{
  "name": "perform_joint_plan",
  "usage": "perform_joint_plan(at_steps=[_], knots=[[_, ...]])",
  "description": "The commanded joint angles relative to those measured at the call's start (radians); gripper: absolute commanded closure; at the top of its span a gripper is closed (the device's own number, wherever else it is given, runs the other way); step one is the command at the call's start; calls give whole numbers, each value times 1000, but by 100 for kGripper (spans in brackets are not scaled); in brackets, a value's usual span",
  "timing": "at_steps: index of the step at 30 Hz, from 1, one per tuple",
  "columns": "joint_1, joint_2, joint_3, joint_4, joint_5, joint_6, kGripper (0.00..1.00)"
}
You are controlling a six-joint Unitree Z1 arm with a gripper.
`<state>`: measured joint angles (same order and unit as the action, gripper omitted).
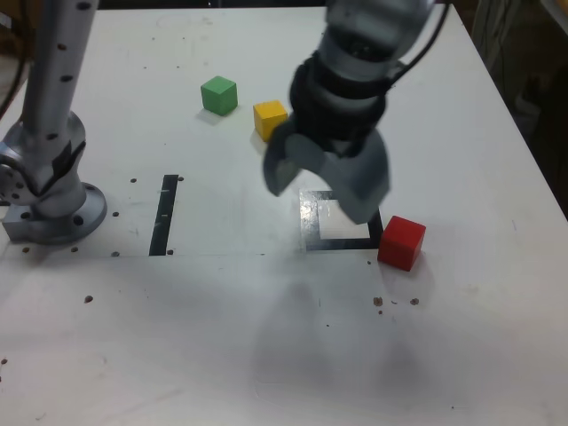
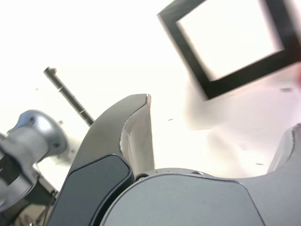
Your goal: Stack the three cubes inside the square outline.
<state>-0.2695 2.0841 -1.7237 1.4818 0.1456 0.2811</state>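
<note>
Grey smooth-shelled gripper (image 1: 324,188) hangs jaws wide, empty, over the flat glossy black tape square outline (image 1: 312,232). Matte red cube (image 1: 402,241) sits just beside it; yellow cube (image 1: 270,118) and green cube (image 1: 218,95) lie behind. Wrist view shows the outline and a sliver of the red cube.

The white table (image 1: 461,355) is seen from above and in front by the exterior view, tilted downward, with the arm's base (image 1: 53,209) at that view's left. The wrist view is taken from just behind the jaws, close to the tabletop. The square outline (image 1: 342,241) (image 2: 230,47) and the thin black strip (image 1: 163,215) (image 2: 68,96) are shared by both.
</note>
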Motion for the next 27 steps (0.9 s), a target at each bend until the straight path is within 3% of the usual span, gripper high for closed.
perform_joint_plan(at_steps=[1,9,27], knots=[[-1,32,-296,8,0,22,3],[0,132,-404,15,-12,64,3],[27,214,-308,4,-72,63,6]])
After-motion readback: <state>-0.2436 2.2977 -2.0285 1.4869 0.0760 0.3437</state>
